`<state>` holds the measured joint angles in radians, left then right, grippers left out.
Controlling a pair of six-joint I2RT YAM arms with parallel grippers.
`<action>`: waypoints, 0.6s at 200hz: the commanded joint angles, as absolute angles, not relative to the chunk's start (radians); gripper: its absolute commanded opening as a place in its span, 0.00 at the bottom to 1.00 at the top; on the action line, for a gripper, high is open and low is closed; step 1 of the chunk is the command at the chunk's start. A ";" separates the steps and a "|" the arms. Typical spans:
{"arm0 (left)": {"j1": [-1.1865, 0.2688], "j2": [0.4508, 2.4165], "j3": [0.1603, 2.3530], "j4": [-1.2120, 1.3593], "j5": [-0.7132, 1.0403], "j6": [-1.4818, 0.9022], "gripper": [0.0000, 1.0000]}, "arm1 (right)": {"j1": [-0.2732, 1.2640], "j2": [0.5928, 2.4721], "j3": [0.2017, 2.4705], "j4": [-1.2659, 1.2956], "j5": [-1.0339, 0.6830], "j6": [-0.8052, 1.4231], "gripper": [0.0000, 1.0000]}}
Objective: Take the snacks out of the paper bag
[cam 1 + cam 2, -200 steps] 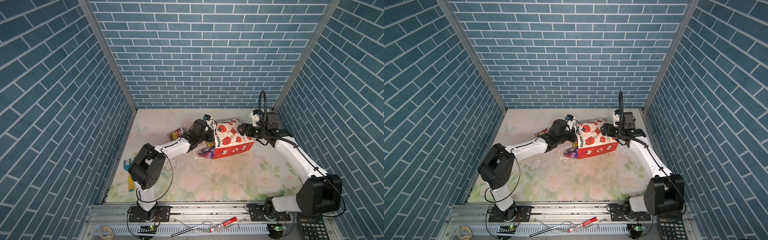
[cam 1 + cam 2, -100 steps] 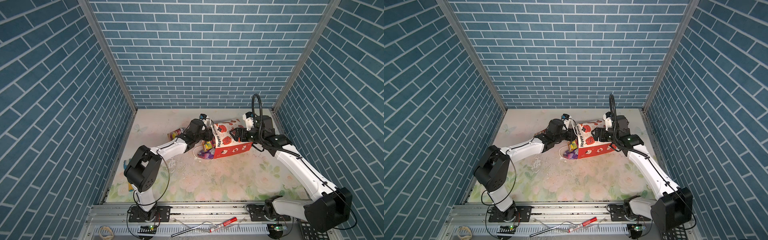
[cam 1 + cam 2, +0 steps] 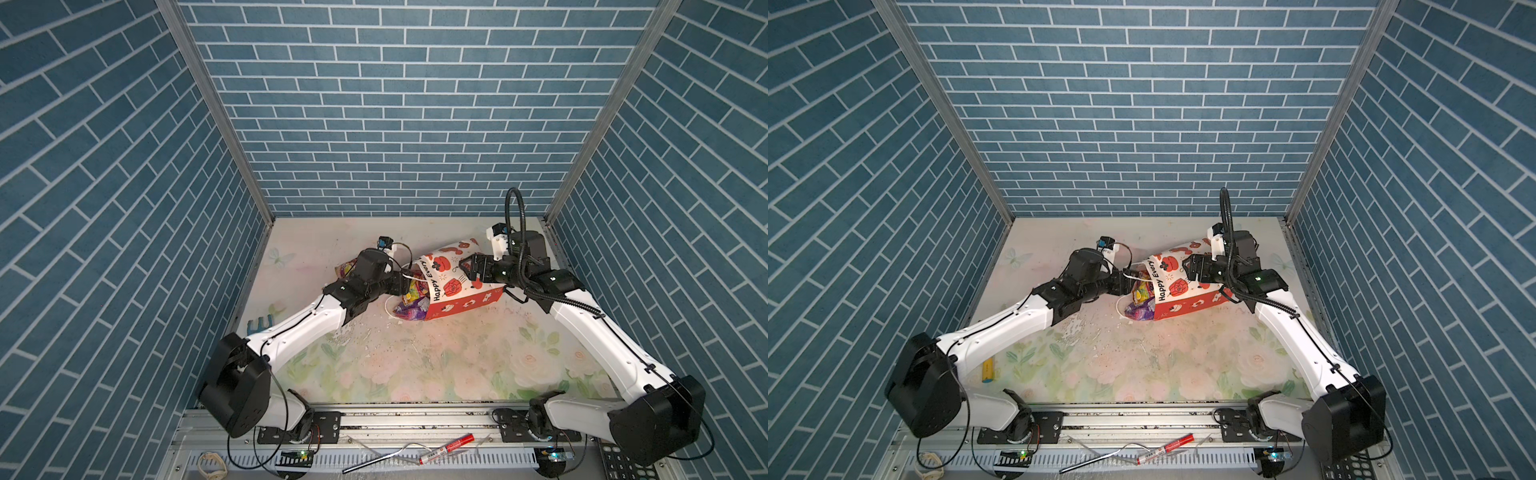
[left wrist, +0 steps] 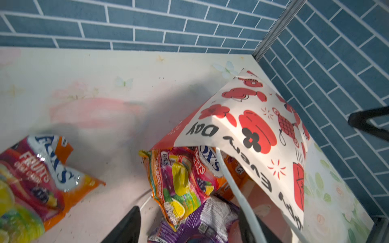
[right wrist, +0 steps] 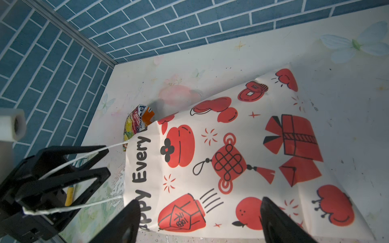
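While left tool point(image 4: 189, 210) and right tool point(image 5: 199, 199) gape, purple packet point(image 4: 210, 218) evades right wrist view.

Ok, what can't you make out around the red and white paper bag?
Snacks deep in the red and white paper bag: its top face covers them in the right wrist view.
Loose glossy orange candy packet: blurred and cut off by the left wrist picture's edge.
Small yellow object beside the left arm, in a top view: too small to name.

Lab test cell (staged): brick-print wall panels point(image 3: 395, 104), aluminium mounting rail point(image 3: 415, 415).
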<state>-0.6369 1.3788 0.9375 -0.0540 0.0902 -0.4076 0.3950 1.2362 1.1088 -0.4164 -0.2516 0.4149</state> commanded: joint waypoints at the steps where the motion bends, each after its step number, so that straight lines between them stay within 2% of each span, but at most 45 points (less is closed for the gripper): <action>1: -0.636 1.316 0.856 -0.053 0.148 -0.391 0.75 | 0.400 1.242 1.102 -0.382 -0.268 0.436 0.88; 25: -0.635 1.292 0.781 0.008 0.206 -0.365 0.68 | 0.401 1.249 1.096 -0.360 -0.284 0.445 0.88; 50: -0.635 1.310 0.779 0.004 0.253 -0.363 0.68 | 0.400 1.258 1.107 -0.360 -0.324 0.449 0.88; 74: -0.635 1.318 0.809 -0.057 0.246 -0.342 0.76 | 0.409 1.257 1.122 -0.388 -0.318 0.435 0.88; 102: -0.637 1.300 0.831 -0.175 0.114 -0.266 0.88 | 0.442 1.247 1.129 -0.430 -0.274 0.390 0.88; 120: -0.637 1.286 0.847 -0.239 0.066 -0.232 0.92 | 0.461 1.259 1.147 -0.471 -0.256 0.368 0.88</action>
<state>-0.6373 1.3087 0.8097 -0.1204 0.1581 -0.3058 0.4355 1.2545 1.1095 -0.4004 -0.2859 0.4103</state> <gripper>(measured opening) 0.903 0.882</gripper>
